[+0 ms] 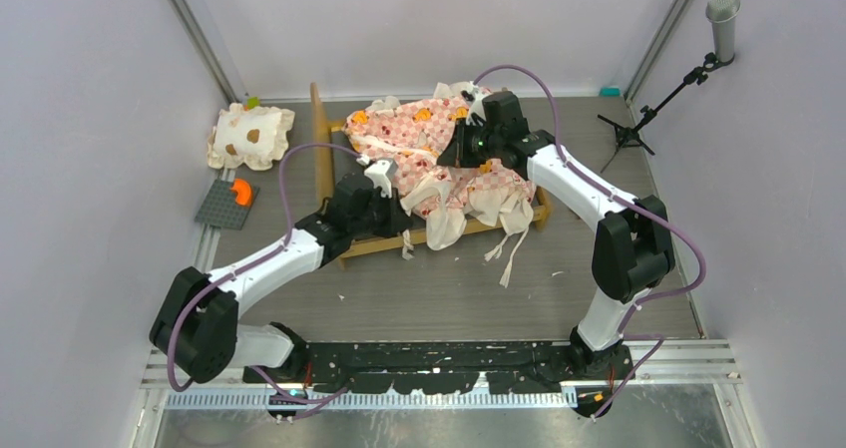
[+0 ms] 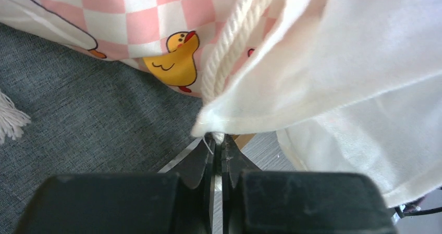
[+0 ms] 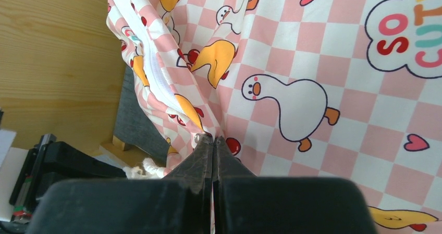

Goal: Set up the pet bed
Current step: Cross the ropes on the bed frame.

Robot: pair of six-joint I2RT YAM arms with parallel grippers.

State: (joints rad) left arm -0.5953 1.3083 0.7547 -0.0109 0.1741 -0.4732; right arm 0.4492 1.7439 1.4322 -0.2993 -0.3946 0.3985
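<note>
On the grey wood-grain table point(image 1: 449, 288), the pet bed point(image 1: 429, 164) sat toward twelve o'clock in the overhead view. Its light-wood frame with the upright headboard point(image 1: 321, 149) was at nine o'clock, and the pink checkered, duck-printed mattress point(image 1: 409, 134) lay rumpled and skewed across it, cream ruffles spilling over the six o'clock rail. A small cream ruffled pillow with brown spots point(image 1: 249, 137) lay apart at ten o'clock of the bed. The step in hand looked to be spreading the mattress into the frame. The right gripper point(image 3: 212, 139), at about two o'clock of the bed, had its jaws pinched together on a checkered seam of the mattress. The left gripper point(image 2: 218, 140), at seven o'clock, had its jaws nearly touching, nipping the corner of the cream ruffle point(image 2: 333, 72) where a twisted white cord point(image 2: 229, 41) ran in. Judging from this, the next move called for opening the right gripper to release its seam, with the left grip kept firm so the thin cloth did not slip free.
</note>
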